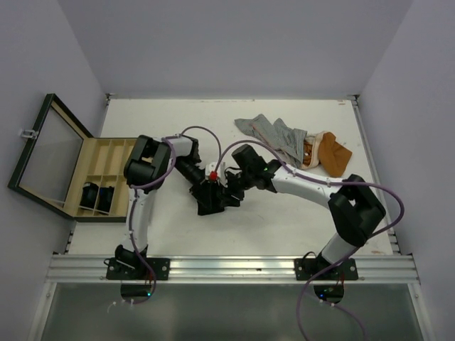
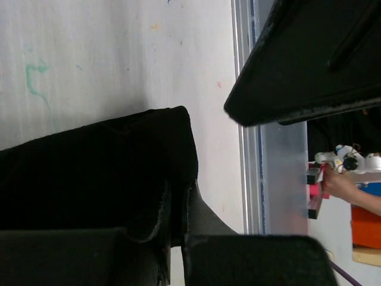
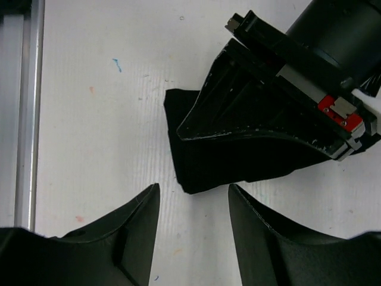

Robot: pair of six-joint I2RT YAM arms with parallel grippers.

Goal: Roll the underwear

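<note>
The left gripper (image 1: pixel 212 198) sits at the centre of the white table (image 1: pixel 306 224), its jaws closed tight on a small, soft piece of black underwear (image 1: pixel 213 206). In the left wrist view this dark cloth (image 2: pixel 95 173) fills the lower left of the frame. It lies on the table, and one bunched edge is drawn in between the left gripper (image 2: pixel 175 244) at the bottom of the frame. From the right wrist view, the black underwear (image 3: pixel 196 167) shows as a dark patch in the middle of the frame, partly covered by the left gripper (image 3: pixel 205 122), which reaches in from the upper right.

The right gripper (image 1: pixel 231 186) is just beside the left one, on its right in the top view. Its jaws stand moderately apart with nothing between them. In its own wrist view the right gripper (image 3: pixel 193 189) frames bare table at the bottom of the picture, with the lower edge of the black cloth just beyond the tips, near but not touching. One finger (image 2: pixel 315 59) of it crosses the upper right of the left wrist view.

At the upper right of the top view lies a loose heap of garments well apart from both grippers: grey striped underwear (image 1: pixel 274 131) and, to its right, orange-brown underwear (image 1: pixel 334 156). At the left edge a compartmented wooden box (image 1: pixel 106 153) stands open with its glass lid (image 1: pixel 50 153) tilted back, and two black rolled pieces (image 1: pixel 98 197) sit in its nearest compartments.
</note>
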